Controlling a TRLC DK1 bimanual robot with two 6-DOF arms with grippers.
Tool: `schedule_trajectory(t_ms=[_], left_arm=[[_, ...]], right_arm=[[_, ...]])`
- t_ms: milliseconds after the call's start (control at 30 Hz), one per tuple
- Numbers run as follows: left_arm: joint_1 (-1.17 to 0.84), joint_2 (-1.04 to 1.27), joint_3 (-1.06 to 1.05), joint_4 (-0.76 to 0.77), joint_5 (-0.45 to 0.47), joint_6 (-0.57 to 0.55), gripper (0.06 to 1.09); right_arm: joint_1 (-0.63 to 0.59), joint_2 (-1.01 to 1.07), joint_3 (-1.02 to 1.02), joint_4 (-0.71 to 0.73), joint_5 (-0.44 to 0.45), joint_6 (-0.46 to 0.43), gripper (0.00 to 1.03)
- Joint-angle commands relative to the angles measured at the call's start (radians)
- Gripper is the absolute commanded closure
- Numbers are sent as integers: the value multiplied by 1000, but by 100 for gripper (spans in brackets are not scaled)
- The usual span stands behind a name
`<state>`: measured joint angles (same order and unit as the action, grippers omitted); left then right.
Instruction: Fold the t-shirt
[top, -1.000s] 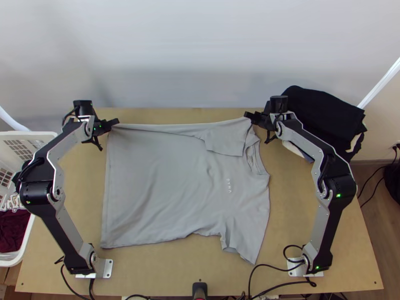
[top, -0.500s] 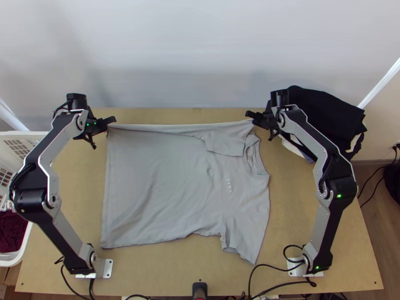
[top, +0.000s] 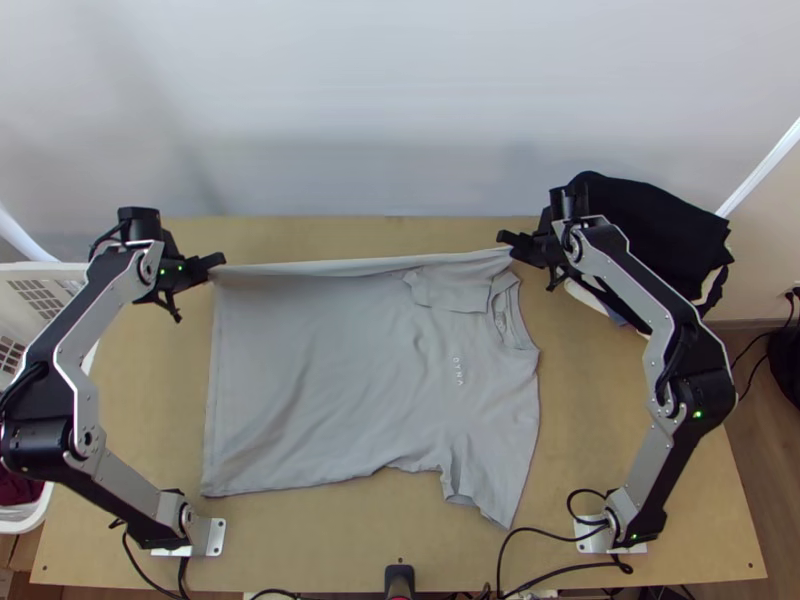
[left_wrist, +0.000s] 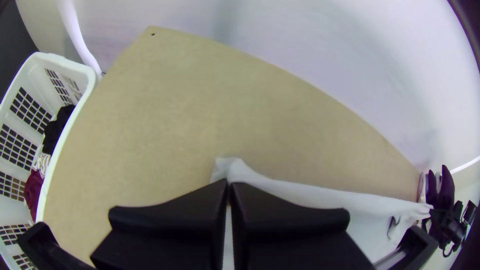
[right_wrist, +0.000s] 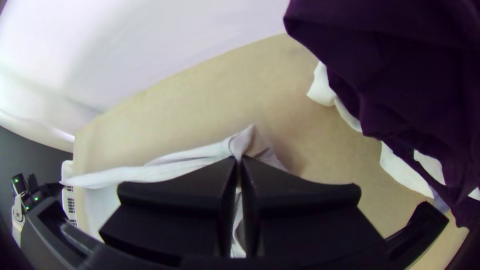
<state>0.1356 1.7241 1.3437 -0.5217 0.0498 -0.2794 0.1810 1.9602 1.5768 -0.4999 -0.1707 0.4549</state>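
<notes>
"What's the tabletop (top: 330, 545) like?"

"Light wood. A grey t-shirt (top: 330, 390) lies across the middle, mostly spread, hem towards the left, collar towards the right, its far edge lifted."

"And at the far right?"

"A heap of black cloth (top: 645, 225), with white cloth (right_wrist: 405, 172) poking out from under it."

"Nearer us?"

"A metal base plate (top: 216, 537) near the left corner, another by the right, and loose black cables (top: 540, 532)."

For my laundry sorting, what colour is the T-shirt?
The T-shirt is grey, clearest in the top view.
</notes>
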Motion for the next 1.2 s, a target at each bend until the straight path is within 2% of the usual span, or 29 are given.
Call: schedule_trajectory(t_ms=[0,667,1167], left_arm=[[15,-52,-52,11,21,9,105],[19,-247,-330,74,56,28,105],[16,-305,-434,101,56,60,104]], right_arm=[[-9,-64,-54,-8,4,-21,100],[15,-248,-336,35,4,-42,100],[31,-262,-443,106,4,-50,100]])
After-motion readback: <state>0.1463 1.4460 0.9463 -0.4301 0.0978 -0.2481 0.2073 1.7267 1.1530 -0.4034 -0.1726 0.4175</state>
